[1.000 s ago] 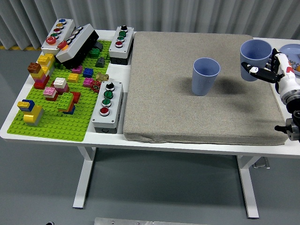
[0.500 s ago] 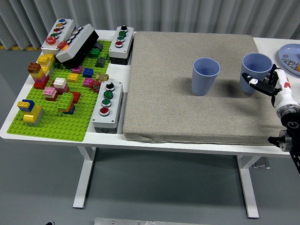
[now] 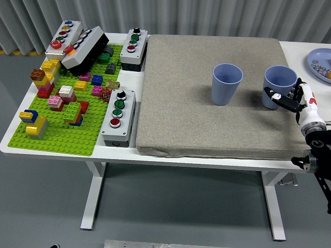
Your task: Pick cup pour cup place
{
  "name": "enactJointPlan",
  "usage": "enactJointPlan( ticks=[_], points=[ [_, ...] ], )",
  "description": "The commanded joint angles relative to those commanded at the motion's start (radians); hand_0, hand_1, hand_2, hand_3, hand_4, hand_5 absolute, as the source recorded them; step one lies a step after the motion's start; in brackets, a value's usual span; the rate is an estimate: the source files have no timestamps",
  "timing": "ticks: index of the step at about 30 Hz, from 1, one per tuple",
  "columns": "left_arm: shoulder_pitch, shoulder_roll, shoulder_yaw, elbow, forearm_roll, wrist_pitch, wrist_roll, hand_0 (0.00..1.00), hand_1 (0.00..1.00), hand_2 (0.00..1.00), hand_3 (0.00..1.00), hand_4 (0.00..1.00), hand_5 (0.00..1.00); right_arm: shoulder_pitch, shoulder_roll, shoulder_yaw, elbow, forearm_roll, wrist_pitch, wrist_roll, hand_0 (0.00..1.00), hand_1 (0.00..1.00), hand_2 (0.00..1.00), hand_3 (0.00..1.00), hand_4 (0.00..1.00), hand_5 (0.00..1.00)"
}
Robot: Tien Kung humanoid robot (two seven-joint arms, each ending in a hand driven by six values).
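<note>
Fingers (image 3: 282,98) of right hand (image 3: 295,99) wrap blue cup (image 3: 278,84) upright on mat (image 3: 196,124).

No text, label, brand, number or sign can be read on anything that is shown on the table

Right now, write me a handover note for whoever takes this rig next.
Right hand: fingers wrapped around the right cup, which stands upright on the grey mat.
Left hand: out of view.
Second cup: upright at mid-mat, apart from the held one.
Done: right cup is down on the mat. Whether anything was poured cannot be told.
Left: let go and pull the hand clear.
</note>
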Motion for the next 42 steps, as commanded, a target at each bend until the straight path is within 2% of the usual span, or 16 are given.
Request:
enactJointPlan(
  ticks=[11, 12, 17, 18, 21, 34, 42],
  points=[
    [-0.001, 0.0, 0.001, 0.0, -0.001, 0.001, -0.001, 0.806, 0.754, 0.813, 0.727, 0.511, 0.998, 0.002, -0.003, 0.01, -0.006, 0.005, 0.011, 0.001, 0.793, 0.667, 0.501, 0.52, 0.704, 0.205],
    [-0.001, 0.0, 0.001, 0.0, -0.001, 0.001, -0.001, 0.806, 0.753, 0.813, 0.727, 0.511, 0.998, 0.002, -0.003, 0.015, -0.005, 0.004, 0.021, -0.003, 0.817, 0.737, 0.591, 0.649, 0.704, 0.202],
    [-0.001, 0.0, 0.0, 0.0, -0.001, 0.0, -0.001, 0.806, 0.753, 0.813, 0.727, 0.511, 0.998, 0.0, -0.006, 0.041, -0.006, -0.019, 0.124, -0.055, 0.817, 0.737, 0.591, 0.649, 0.704, 0.202],
    [-0.001, 0.0, -0.001, 0.0, -0.001, 0.0, -0.001, 0.806, 0.753, 0.813, 0.727, 0.511, 0.998, 0.0, -0.006, 0.048, -0.009, -0.021, 0.148, -0.061, 0.953, 0.921, 0.961, 0.956, 0.753, 0.257],
    [-0.002, 0.0, 0.0, 0.0, -0.001, 0.0, -0.002, 0.806, 0.753, 0.813, 0.727, 0.511, 0.998, 0.001, -0.007, 0.054, -0.012, -0.027, 0.165, -0.068, 0.953, 0.921, 0.961, 0.956, 0.753, 0.257],
    [-0.003, 0.0, 0.0, 0.0, -0.003, -0.001, -0.001, 0.806, 0.753, 0.812, 0.723, 0.511, 0.998, 0.003, -0.009, 0.07, -0.002, -0.045, 0.167, -0.066, 0.958, 0.931, 0.97, 0.972, 0.761, 0.262],
    [-0.003, -0.001, -0.004, 0.0, 0.0, -0.001, -0.001, 0.805, 0.751, 0.812, 0.722, 0.513, 0.998, 0.002, -0.012, 0.089, 0.006, -0.08, 0.187, -0.09, 0.966, 0.939, 0.991, 0.981, 0.772, 0.272]
  ],
)
